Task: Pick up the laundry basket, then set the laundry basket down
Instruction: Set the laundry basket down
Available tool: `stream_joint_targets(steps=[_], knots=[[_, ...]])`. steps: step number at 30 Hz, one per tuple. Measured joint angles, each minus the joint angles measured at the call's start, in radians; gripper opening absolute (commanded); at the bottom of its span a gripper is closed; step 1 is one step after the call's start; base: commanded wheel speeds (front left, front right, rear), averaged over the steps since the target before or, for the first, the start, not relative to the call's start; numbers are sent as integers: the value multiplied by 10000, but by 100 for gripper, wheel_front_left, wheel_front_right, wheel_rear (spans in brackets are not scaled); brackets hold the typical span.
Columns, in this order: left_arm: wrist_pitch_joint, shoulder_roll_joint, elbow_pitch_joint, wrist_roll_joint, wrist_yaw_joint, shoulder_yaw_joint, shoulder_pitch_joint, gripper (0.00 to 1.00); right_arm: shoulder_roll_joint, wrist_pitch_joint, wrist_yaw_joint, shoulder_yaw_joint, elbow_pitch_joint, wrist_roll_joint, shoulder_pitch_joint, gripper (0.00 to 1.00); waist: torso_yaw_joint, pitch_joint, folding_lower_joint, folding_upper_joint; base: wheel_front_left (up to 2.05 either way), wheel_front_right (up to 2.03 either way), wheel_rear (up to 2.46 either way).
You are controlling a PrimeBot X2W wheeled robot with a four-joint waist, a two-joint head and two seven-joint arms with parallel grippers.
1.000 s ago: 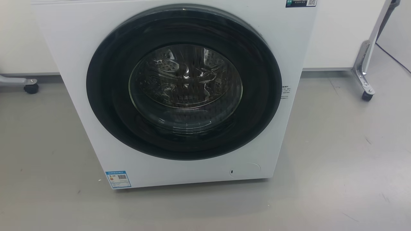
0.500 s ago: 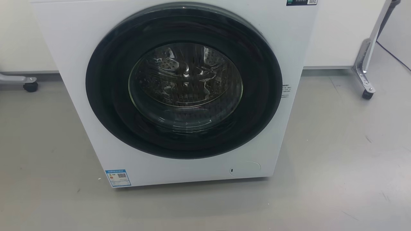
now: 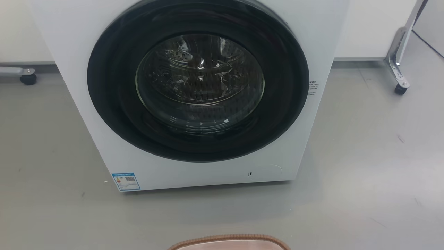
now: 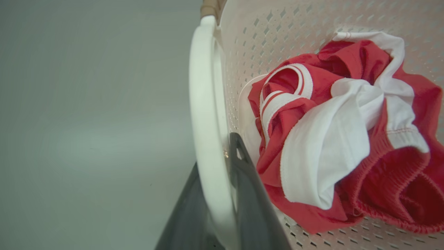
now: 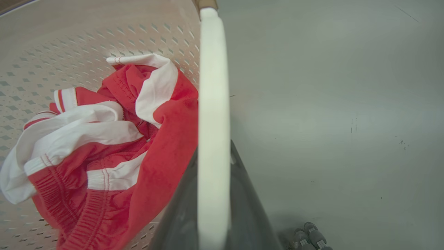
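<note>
head view, basket: the brown woven-look rim of the laundry basket (image 3: 229, 239) shows at the bottom edge, near the robot and well apart from the washing machine (image 3: 322, 41).
head view, machine: its round dark door (image 3: 199, 80) is closed; grey floor (image 3: 364, 173) lies between it and the basket.
left wrist view, grip: the left gripper (image 4: 216, 156) is clamped on the left handle (image 4: 204, 86), one dark finger on each side of the white bar.
left wrist view, contents: a crumpled red and white garment (image 4: 333, 139) lies against the perforated cream wall.
right wrist view, grip: the right gripper (image 5: 214, 152) is clamped on the right handle (image 5: 213, 69) in the same way, the bar running up between its fingers.
right wrist view, floor: bare floor lies beyond the handle, blurred; the basket looks to be held off it.
step, judged: the basket is carried and is yet to be set down.
risk, slip: the smooth handles could slide through the narrow fingers if one arm pulls ahead of the other.
risk, tilt: uneven lowering would tip the basket and could spill the garment.
risk, collision: moving forward too far would knock the rim into the machine's front.
risk, release: letting go before the base rests on the floor would drop it.
</note>
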Motion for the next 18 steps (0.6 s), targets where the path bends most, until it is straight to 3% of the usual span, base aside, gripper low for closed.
stream_joint_targets(steps=[18], knots=[[-192,111,-270,-59,102,500,-2424,0,59,-345,15,-385,504,-79,-2990,0,44,2038,2,1,0,0,0]])
